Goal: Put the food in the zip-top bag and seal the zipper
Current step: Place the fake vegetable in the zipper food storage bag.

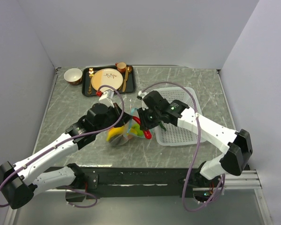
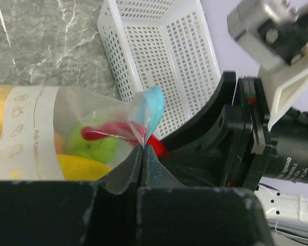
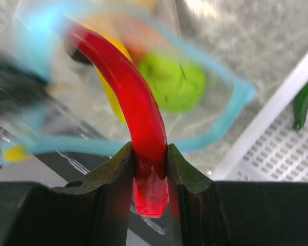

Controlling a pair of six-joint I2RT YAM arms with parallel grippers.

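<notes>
Between right fingers (image 3: 112,177), red chilli (image 3: 142,120), gripped

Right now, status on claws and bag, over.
Left claw shut on zip-top bag at its mouth edge. Right claw shut on red chilli, halfway through the mouth. Banana, lime-green ball inside. Green pepper in basket.

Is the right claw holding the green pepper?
No, the right claw is shut on the red chilli, while the green pepper lies in the white basket.
</notes>
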